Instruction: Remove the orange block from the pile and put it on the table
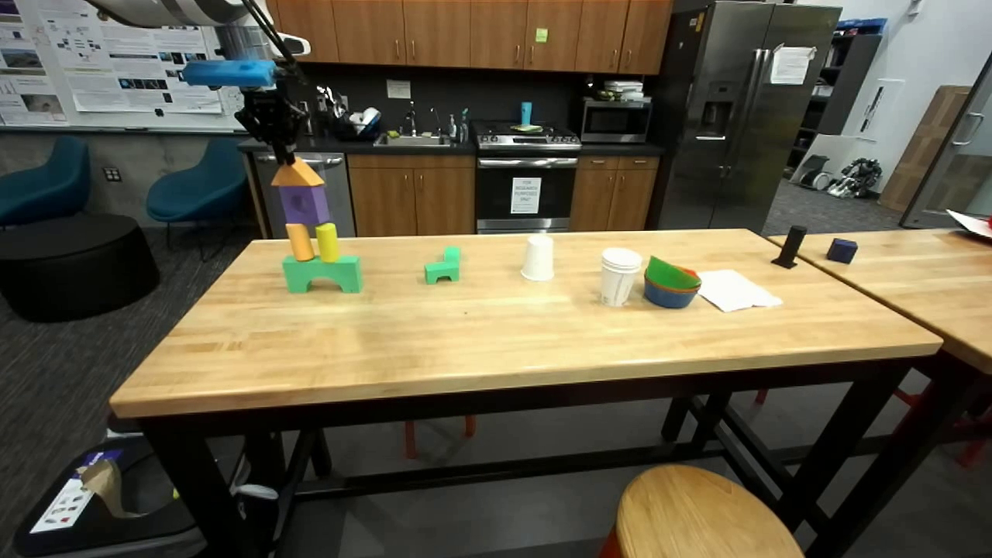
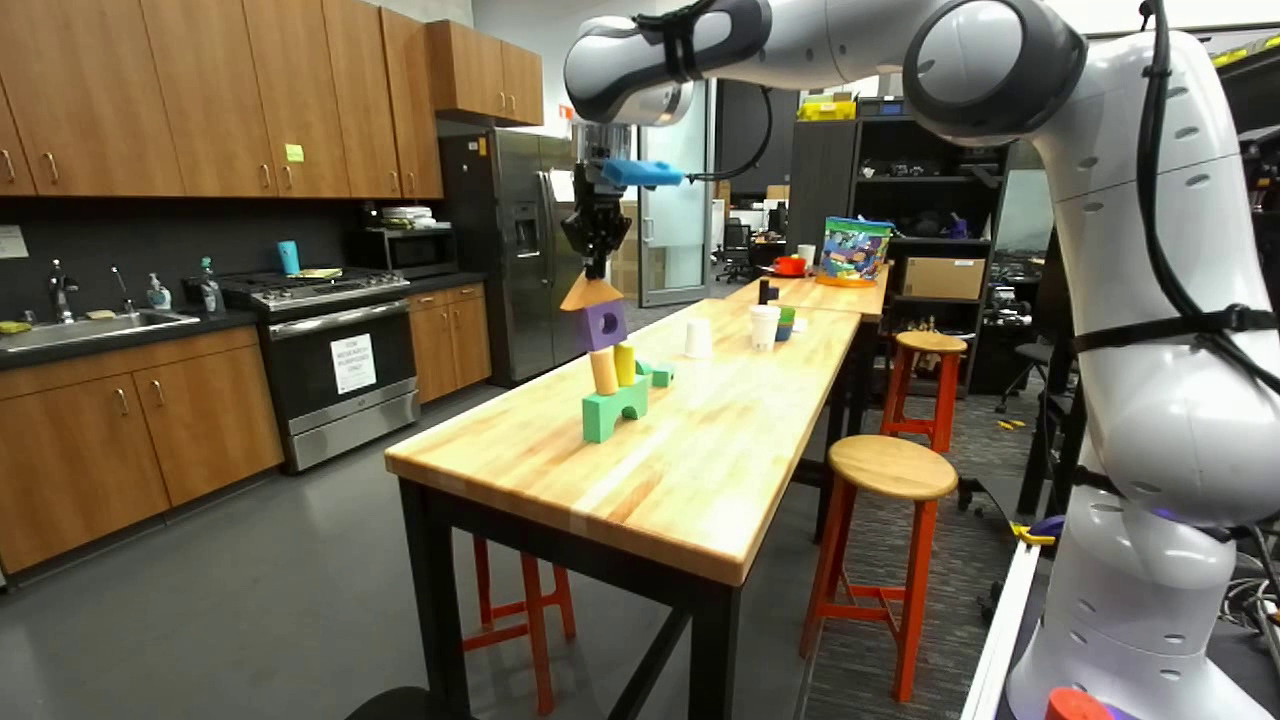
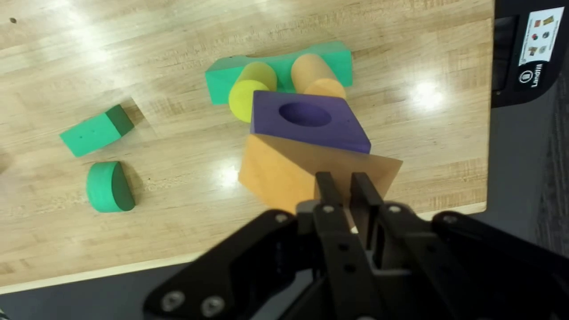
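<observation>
The orange triangular block (image 1: 297, 174) is at the top of the pile, over the purple block (image 1: 304, 204) with a hole. Below are an orange cylinder (image 1: 300, 242) and a yellow cylinder (image 1: 328, 242), standing on a green arch (image 1: 341, 270) on the table (image 1: 465, 333). My gripper (image 3: 343, 178) points down at the orange block (image 3: 280, 173). Its fingers are closed to a narrow gap on either side of the block's peak. The block still appears to rest on the purple block (image 3: 311, 122). The fingers hide part of the peak in the wrist view.
Two small green blocks (image 3: 98, 131) (image 3: 109, 186) lie near the pile. Further along the table are an upside-down white cup (image 1: 538, 258), stacked white cups (image 1: 618, 277), stacked bowls (image 1: 671, 284) and a white paper (image 1: 736, 291). The table's edge (image 3: 111, 270) is close to the pile.
</observation>
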Motion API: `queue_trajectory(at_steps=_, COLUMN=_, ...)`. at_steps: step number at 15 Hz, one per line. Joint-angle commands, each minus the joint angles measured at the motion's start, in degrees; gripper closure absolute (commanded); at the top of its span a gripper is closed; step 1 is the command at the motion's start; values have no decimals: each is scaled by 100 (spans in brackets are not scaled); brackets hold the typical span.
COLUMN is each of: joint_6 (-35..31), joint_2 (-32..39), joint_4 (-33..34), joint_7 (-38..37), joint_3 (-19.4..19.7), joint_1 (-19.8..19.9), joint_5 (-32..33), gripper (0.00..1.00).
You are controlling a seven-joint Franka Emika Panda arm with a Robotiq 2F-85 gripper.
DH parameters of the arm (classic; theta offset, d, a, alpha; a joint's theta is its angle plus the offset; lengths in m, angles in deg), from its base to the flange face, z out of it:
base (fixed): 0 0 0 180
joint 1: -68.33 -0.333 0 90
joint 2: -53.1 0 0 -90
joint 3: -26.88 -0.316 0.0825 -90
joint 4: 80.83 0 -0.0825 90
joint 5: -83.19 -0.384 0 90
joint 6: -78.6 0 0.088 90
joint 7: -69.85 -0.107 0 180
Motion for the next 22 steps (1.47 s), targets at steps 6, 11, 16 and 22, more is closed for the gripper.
queue_trajectory(at_steps=6, joint_6=84, joint_2=-45, joint_4=110, joint_7=104, joint_3=31, joint_1=59, joint_5=-64, gripper=98)
queue_trajectory(at_steps=11, joint_6=61, joint_2=-300, joint_4=215, joint_7=147, joint_3=53, joint_1=26, joint_5=109, gripper=99)
queue_trajectory(at_steps=16, joint_6=6, joint_2=-595, joint_4=420, joint_7=302, joint_3=45, joint_1=10, joint_5=272, gripper=100)
queue_trajectory(at_steps=22, joint_6=-78, joint_2=-730, joint_4=423, joint_7=349, joint_3=65, joint_1=60, joint_5=199, gripper=100)
